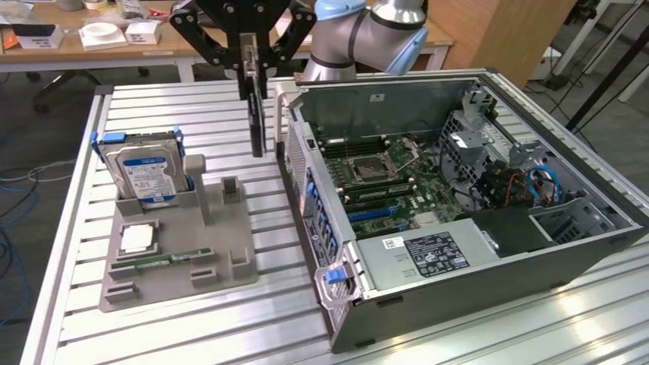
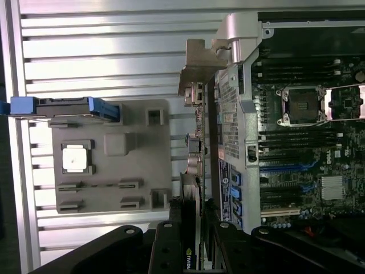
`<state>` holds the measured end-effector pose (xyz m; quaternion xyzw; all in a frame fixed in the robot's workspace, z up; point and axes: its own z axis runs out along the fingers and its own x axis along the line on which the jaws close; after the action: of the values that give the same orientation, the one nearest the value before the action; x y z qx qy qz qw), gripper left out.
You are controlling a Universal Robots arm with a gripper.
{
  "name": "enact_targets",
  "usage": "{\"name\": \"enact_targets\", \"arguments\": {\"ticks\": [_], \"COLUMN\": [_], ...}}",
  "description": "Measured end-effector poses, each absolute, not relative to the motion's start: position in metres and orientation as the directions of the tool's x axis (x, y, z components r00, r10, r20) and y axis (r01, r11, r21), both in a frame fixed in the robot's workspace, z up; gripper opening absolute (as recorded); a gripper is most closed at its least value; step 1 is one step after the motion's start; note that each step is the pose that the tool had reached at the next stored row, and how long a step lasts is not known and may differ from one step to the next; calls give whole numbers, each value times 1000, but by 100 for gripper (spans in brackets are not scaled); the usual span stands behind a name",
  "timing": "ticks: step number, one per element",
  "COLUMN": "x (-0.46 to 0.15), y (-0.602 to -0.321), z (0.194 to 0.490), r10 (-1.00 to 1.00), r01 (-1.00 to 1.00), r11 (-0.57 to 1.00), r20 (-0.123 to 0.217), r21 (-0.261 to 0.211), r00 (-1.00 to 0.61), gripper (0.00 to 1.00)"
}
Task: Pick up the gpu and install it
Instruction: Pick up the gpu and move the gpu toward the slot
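table [image 1: 182, 106]: bears tray [image 1: 228, 228] and computer case [image 1: 457, 293] side by side, tray on the exterior view's left.
hard drive [image 1: 142, 176]: upright at the tray's far end.
processor [image 1: 138, 238]: flat on the tray, before the hard drive.
gpu [image 1: 257, 114]: edge-down over the table, between tray and computer case, in the gripper [image 1: 255, 65].

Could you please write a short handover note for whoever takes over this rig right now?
Gripper: shut on the gpu, which hangs on edge below it.
Gpu: in the air, clear of the gray fixture tray, beside the outer wall of the open computer case, between tray and case.
Done: the card is picked up.
Left: it is not yet inside the case or seated on the motherboard.
Also: the hard drive stands upright in the tray.
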<state>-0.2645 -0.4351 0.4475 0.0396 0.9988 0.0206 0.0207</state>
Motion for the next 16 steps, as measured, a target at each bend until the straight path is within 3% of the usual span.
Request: {"name": "enact_targets", "arguments": {"ticks": [16], "x": [-254], "y": [-435], "z": [447], "r10": [80], "r01": [78], "r11": [996], "r20": [-40], "r21": [43], "r00": [-996], "gripper": [26]}}
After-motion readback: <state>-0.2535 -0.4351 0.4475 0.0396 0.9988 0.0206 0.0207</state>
